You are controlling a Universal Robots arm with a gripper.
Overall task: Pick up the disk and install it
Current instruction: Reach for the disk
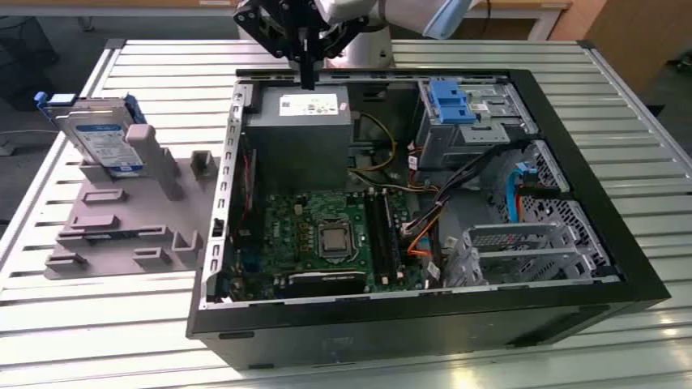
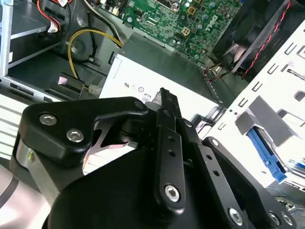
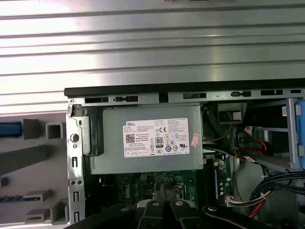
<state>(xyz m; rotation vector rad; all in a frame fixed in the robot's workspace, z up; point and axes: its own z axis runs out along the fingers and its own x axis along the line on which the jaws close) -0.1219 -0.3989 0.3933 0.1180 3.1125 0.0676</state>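
Note:
The disk is a silver drive with a white-and-blue label and blue side rails. It leans upright on a grey holder on the exterior view's left, outside the computer case. My gripper hangs over the case's far edge, above the grey power supply, well to the right of the disk. Its black fingers are pressed together with nothing between them. In the second wrist view the gripper points down at the power supply's white sticker.
The open black computer case lies on a slatted metal table. Inside it are a green motherboard, cables, a blue latch lying flat on a drive bay, and a metal cage at the exterior view's right.

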